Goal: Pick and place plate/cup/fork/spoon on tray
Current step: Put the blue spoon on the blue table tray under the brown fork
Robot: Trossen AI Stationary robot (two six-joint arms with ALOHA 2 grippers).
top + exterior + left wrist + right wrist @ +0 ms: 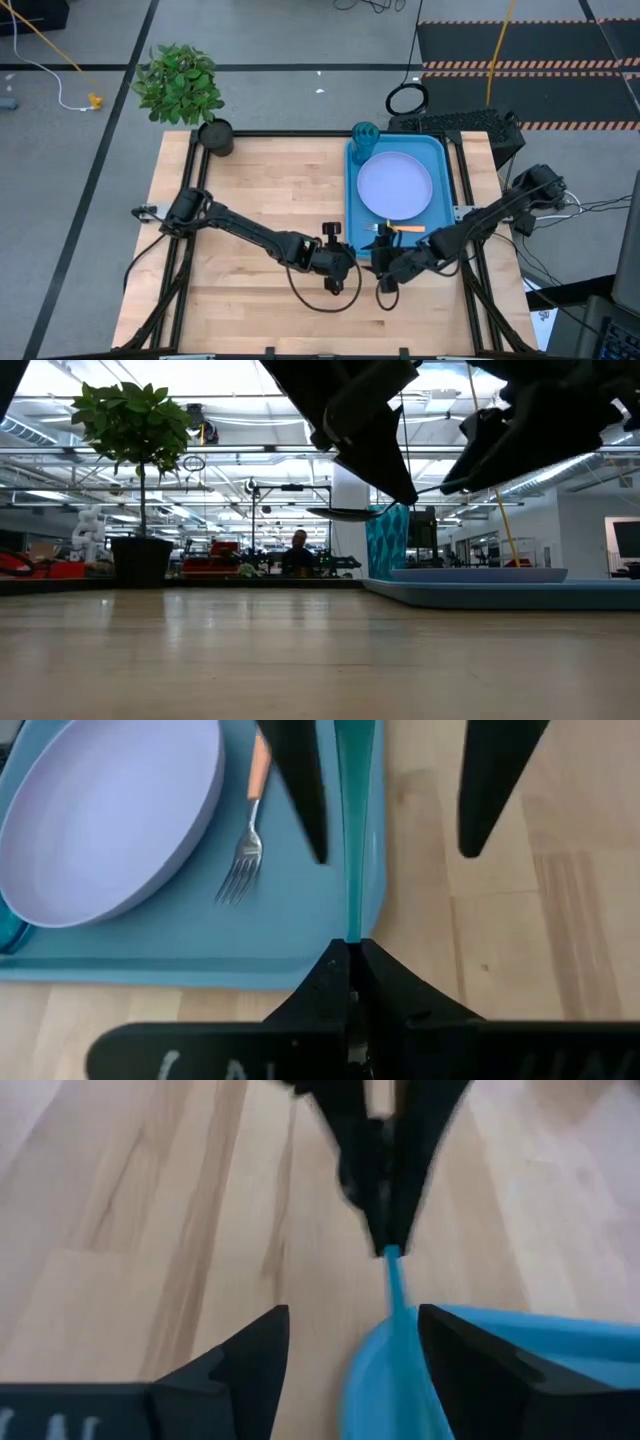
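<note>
The bright blue tray (437,205) lies at the table's right and carries the lavender plate (395,185), the teal cup (364,135) at its far left corner and the orange-handled fork (400,229) near its near rim. My left gripper (347,268) is shut on the spoon (352,840) above the tray's near left corner. The spoon's light-blue handle runs out toward my right gripper (385,272). That gripper is open, and its fingers (300,790) stand on either side of the handle. The spoon's bowl is hidden in the wrist views. My left gripper pinches the spoon's thin blue handle (350,932) between its two fingertips, coming from the table's left. The handle runs on past the fingertips, at a steep angle to their line. The spoon is lifted clear of the table and the tray, and it also shows in the right wrist view (388,1258).
A dark pot with a green plant (205,120) stands at the table's far left corner. The bare wooden tabletop (250,200) stretches left of the tray. In the low view a person (297,550) sits in the room far behind the table.
</note>
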